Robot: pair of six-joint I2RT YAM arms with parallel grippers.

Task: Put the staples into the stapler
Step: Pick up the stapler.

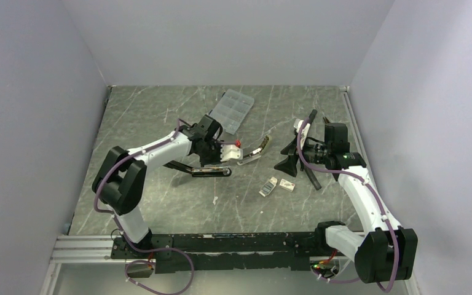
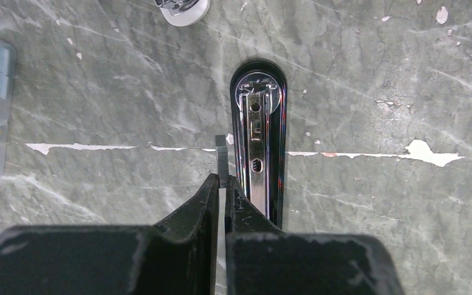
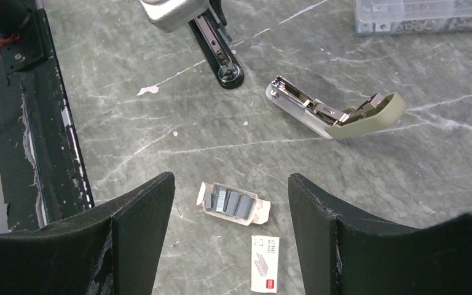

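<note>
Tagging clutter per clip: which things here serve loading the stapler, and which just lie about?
Job: stapler base, staple strip in the left end effector, tray of staples, box sleeve.
Lying about: clear compartment case, second, grey-green stapler.

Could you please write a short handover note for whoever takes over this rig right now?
Left gripper: shut on a short staple strip, beside the black stapler part, not in it.
Right gripper: open, above the staple tray; sleeve nearby.
Second, grey-green stapler lies open apart.
Done: strip picked. Left: seat it, close the stapler.
</note>
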